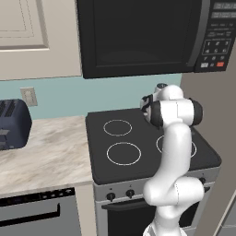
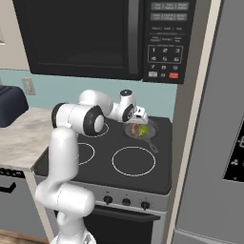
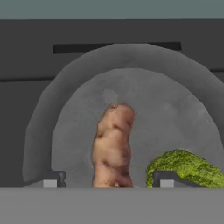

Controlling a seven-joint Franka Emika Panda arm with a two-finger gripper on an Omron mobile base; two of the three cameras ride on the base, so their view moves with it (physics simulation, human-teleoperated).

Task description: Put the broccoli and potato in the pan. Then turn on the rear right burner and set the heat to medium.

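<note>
We see the potato (image 3: 112, 148) and broccoli (image 3: 186, 167) lying in the pan (image 3: 175, 113), our gripper (image 3: 105, 180) just above, fingers apart around the potato.

Kitchen corner: black glass-top stove (image 1: 138, 152) with white burner rings, row of dark knobs (image 2: 126, 202) along steel front. Black microwave (image 1: 143, 34) with keypad mounted above. Pale teal wall (image 1: 69, 94) behind, beige outlet plate (image 1: 28, 96) on it. Beige marbled tabletop (image 1: 46, 152) left of stove, dark blue toaster (image 1: 13, 123) at far left. Cream cabinet door (image 1: 32, 37) overhead. Steel dishwasher front (image 1: 39, 214) with black handle below. Grey refrigerator (image 2: 214, 143) right of stove.
</note>
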